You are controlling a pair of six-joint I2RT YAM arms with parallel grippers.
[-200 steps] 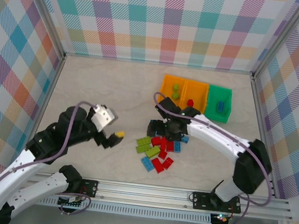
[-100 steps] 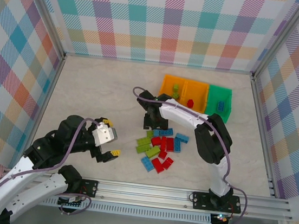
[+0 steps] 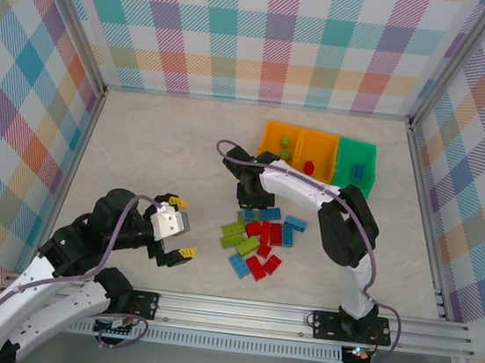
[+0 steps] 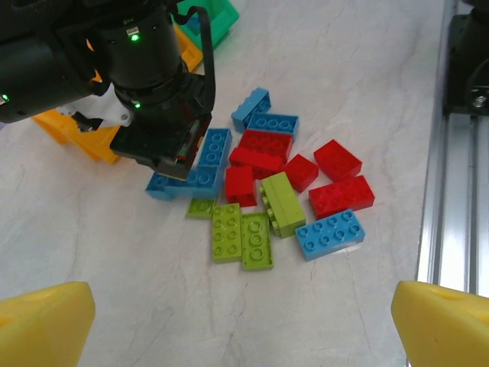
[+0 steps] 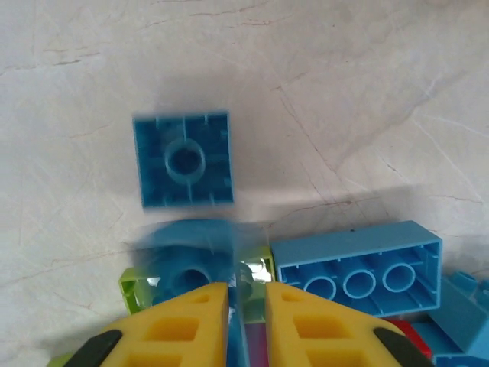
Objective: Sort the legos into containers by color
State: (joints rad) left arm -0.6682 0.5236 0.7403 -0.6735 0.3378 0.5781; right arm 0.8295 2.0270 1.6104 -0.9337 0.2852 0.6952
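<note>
done: I found a few legos (image 3: 309, 166) already in the containers (image 3: 319, 134) beyond the pile (image 4: 260, 149). Lime sat in one orange bin, red in the other, blue in the green one.
left: roughly fifteen still in the pile on the surface (image 3: 167, 146); I'd call it early.
right pincer (image 5: 246, 306): at the pile's far-left edge, nearly closed on a blurred blue lego (image 5: 187, 264); it looked like a pinch.
left pincer (image 3: 182, 226): well left of the pile, spread wide, empty.
writing: none I could read.

No lettering, number or brand is legible on the legos (image 4: 263, 145), containers (image 3: 325, 143) or table (image 3: 166, 154).
</note>
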